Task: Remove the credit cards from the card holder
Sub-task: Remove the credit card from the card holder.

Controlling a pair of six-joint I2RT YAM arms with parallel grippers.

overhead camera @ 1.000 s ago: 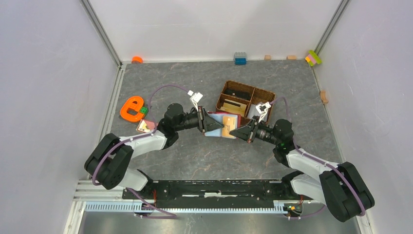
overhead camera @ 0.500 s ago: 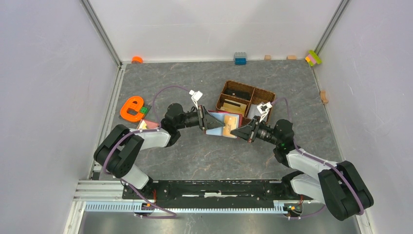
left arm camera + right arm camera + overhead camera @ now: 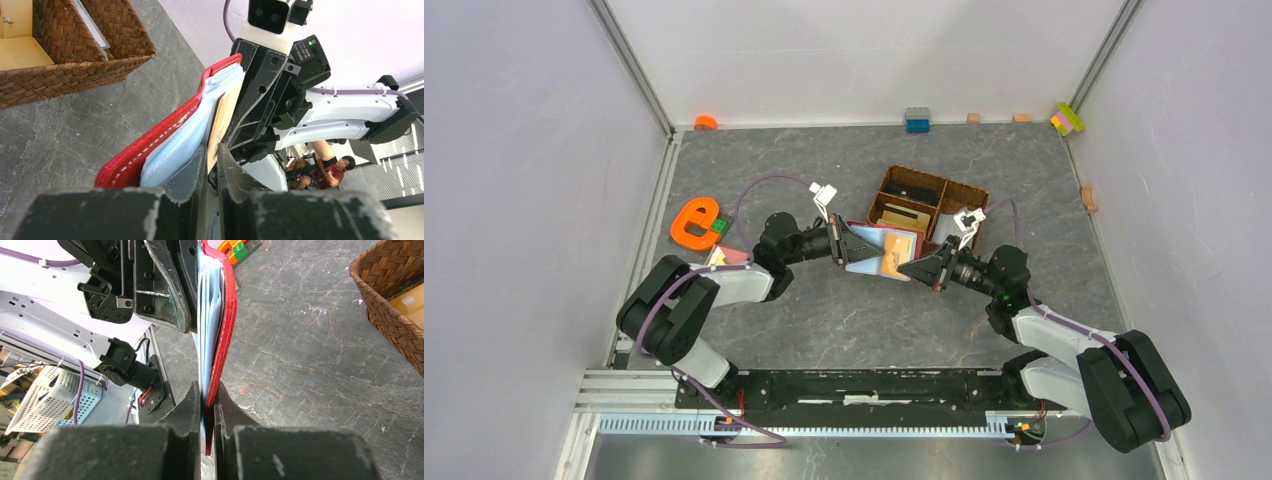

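Nearby: brown wicker compartment basket [image 3: 75, 70]; orange letter-shaped toy [image 3: 694, 222] on grey marbled counter [image 3: 854, 320]. Dark red leather-like card holder [image 3: 226, 325], upright beside basket, between both arms. Right fingers [image 3: 227, 410] clamped on its edge; left fingers [image 3: 187, 175] pinching orange-tan card [image 3: 224, 112] next to light blue card sleeves [image 3: 180, 145].

The card holder [image 3: 145, 142] is red and leather-like, faintly grained, with pale stitching along its edge. The light blue card sleeves look matt and smooth, as does the orange-tan card [image 3: 223, 112]. The basket [image 3: 75, 55] is rough brown woven wicker. The table [image 3: 310, 355] is matt grey with stone-like veining. The left gripper [image 3: 210, 160] has matt black fingers [image 3: 185, 172] with chipped edges.
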